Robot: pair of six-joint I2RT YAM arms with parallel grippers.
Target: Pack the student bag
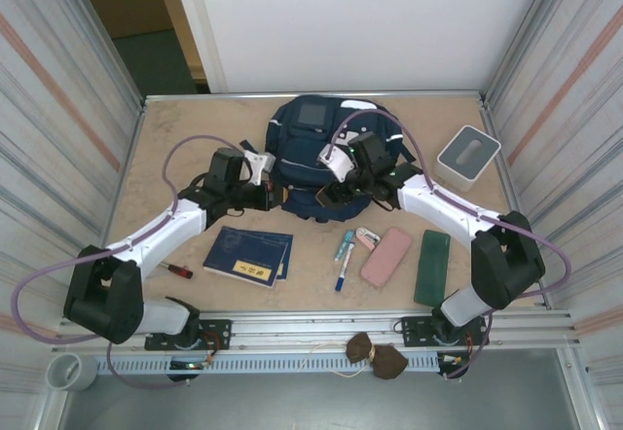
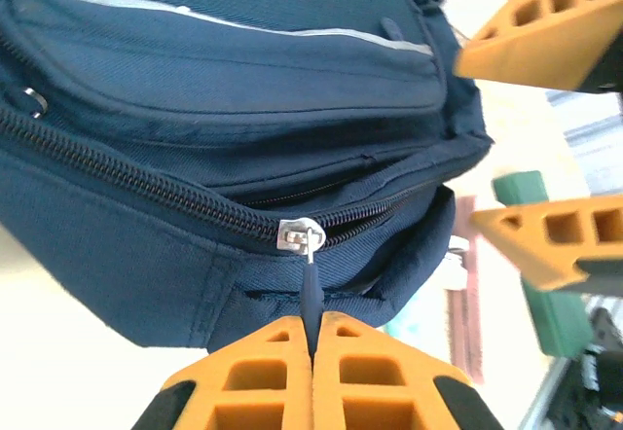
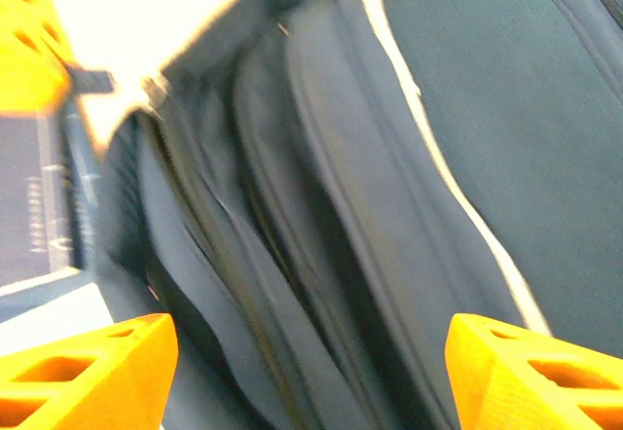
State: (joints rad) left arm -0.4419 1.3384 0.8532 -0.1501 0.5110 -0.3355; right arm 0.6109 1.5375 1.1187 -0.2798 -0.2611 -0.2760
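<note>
Left tool (image 2: pixel 313 338) clamped on the zip pull (image 2: pixel 311 289) of the student bag (image 1: pixel 326 148) at the far edge of the desk (image 1: pixel 175 138), right tool (image 3: pixel 311 372) apart above it, I judge I'm unzipping, and next needs a steady drag along the track.

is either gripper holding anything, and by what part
Left gripper pinches the dark zipper pull tab of the large navy-blue fabric backpack; right gripper is open, holding nothing.
</note>
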